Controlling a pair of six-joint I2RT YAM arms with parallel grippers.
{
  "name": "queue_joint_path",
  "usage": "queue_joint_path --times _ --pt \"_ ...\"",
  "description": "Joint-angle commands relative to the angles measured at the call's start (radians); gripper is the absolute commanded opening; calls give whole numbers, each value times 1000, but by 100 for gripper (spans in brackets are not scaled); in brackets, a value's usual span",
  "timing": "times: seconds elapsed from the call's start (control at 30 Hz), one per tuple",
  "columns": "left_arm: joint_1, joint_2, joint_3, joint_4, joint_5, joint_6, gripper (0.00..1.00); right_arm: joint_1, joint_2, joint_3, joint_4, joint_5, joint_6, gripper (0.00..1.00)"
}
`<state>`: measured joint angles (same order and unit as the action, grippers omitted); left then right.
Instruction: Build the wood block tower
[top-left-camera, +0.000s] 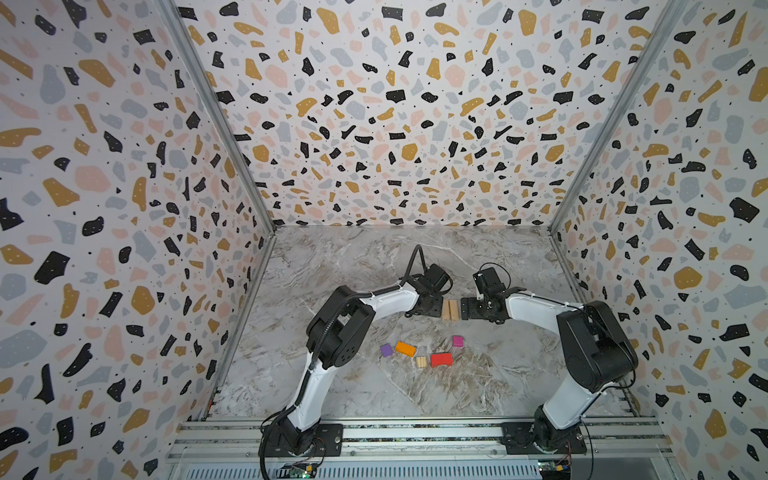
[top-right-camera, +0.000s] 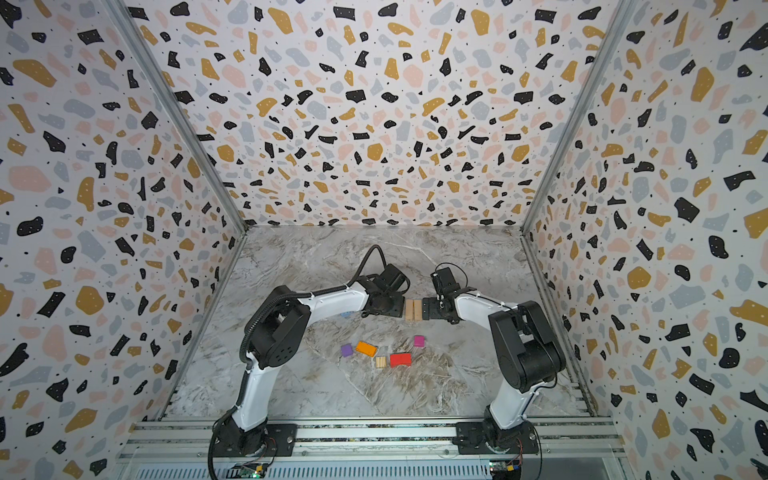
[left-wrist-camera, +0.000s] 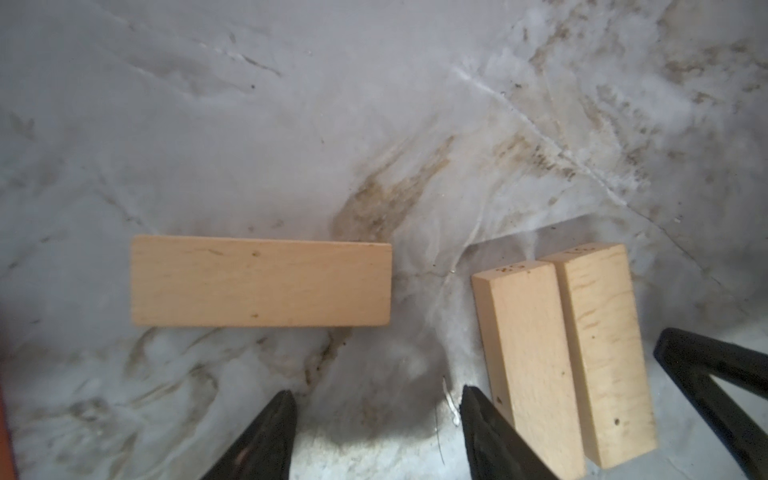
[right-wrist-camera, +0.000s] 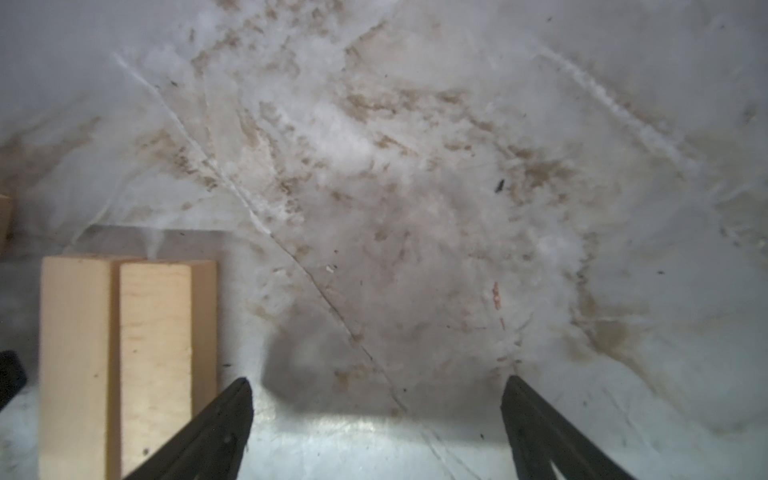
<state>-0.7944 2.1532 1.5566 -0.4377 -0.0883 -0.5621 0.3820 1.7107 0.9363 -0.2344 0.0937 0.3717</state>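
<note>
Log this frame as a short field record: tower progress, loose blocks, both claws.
tower: nothing stacked yet
base: plank pair side by side, between the claws
third plank: flat, apart from the pair
loose: purple cube, orange block, tan block, red block, pink cube
left claw: open, empty, beside the pair
right claw: open, empty, on the pair's other side

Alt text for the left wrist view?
Two tan blocks lie side by side, touching, on the marble table, just outside the left gripper, whose jaws are open and empty. A third tan plank lies apart.
</note>
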Motion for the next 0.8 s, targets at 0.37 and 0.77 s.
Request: queue_joint_path --times 0.37,0.77 --pt "-18 36 27 -13 12 -4 65 11 17 33 3 -15 0 95" --pt "-28 39 20 -6 18 -6 65 20 39 47 1 -21 -1 95"
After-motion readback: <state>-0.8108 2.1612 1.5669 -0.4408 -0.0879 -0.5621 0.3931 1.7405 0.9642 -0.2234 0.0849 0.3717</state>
